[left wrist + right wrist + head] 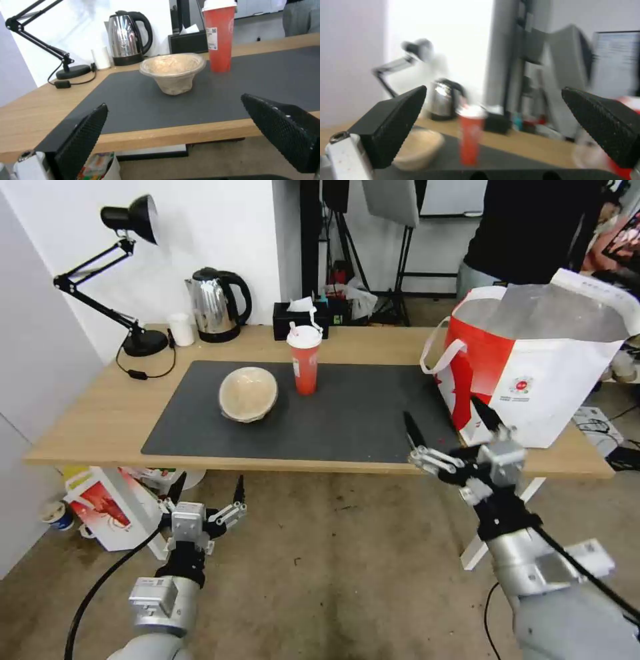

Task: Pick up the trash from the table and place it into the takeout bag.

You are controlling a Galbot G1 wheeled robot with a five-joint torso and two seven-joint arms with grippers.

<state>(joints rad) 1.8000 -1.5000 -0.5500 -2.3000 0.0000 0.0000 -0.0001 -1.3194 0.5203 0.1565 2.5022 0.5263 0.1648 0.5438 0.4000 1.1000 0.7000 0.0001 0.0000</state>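
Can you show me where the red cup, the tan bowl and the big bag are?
red cup (pixel 306 370), head view, on its red side.
tan paper bowl (pixel 173 70), left wrist view, on its outer wall.
takeout bag (pixel 563 380), head view, on its white front panel.

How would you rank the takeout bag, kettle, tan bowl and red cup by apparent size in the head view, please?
1. takeout bag, clearly largest.
2. kettle and tan bowl look alike; the bowl sits nearer, so no ranking.
3. red cup, slimmest.
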